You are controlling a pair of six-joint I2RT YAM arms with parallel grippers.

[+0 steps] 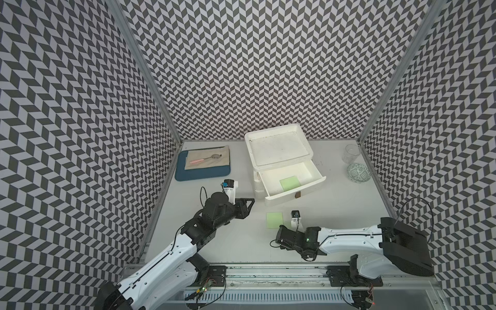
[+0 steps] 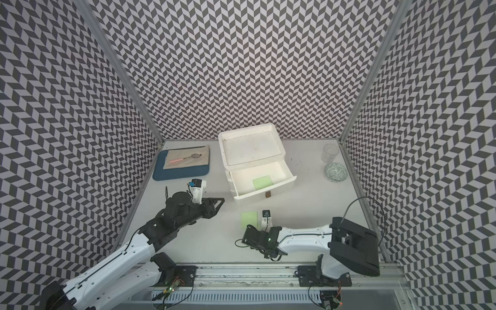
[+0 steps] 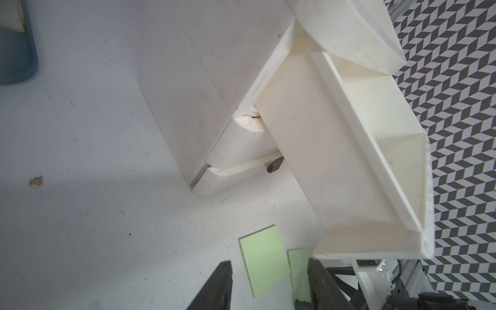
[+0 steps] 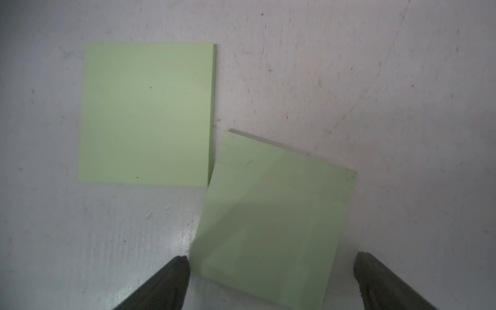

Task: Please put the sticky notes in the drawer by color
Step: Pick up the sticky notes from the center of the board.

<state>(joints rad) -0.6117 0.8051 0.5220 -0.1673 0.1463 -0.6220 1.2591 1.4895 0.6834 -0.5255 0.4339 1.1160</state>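
**A:** White drawer [image 1: 284, 164] unit, back centre of the table [image 1: 241, 252]. Top drawer is pulled well out toward the arms. The two below it are shut, and a brown tab [image 3: 275, 167] shows on one of their fronts.

**B:** Contents?

**A:** One light green sticky note [image 1: 290, 183] lies flat on the open drawer's floor, toward its front wall. It is plain in both top views. The recessed top carries dark specks.

**B:** Other notes?

**A:** Two more green ones on the table, in front of the drawer. The square note [image 4: 146, 114] lies flat and uncovered. The turned note [image 4: 271, 222] sits askew, with one edge meeting the square note's corner.

**B:** Right gripper?

**A:** The right gripper [image 4: 271, 265] has its jaws spread wide, either side of the turned note's near edge, gripping nothing. Can't tell from the wrist view whether the fingertips touch the table.

**B:** Left?

**A:** The left gripper [image 1: 250, 208] hangs near the drawer's front left corner. Jaws apart, nothing between them.

**B:** Other containers?

**A:** A blue tray [image 1: 204, 175] back left holds a beige cloth [image 1: 214, 163], with a pink-handled spoon [image 1: 205, 159] on the cloth. Back right there is a clear glass [image 1: 352, 154], and a patterned bowl [image 1: 359, 173] just in front of it.
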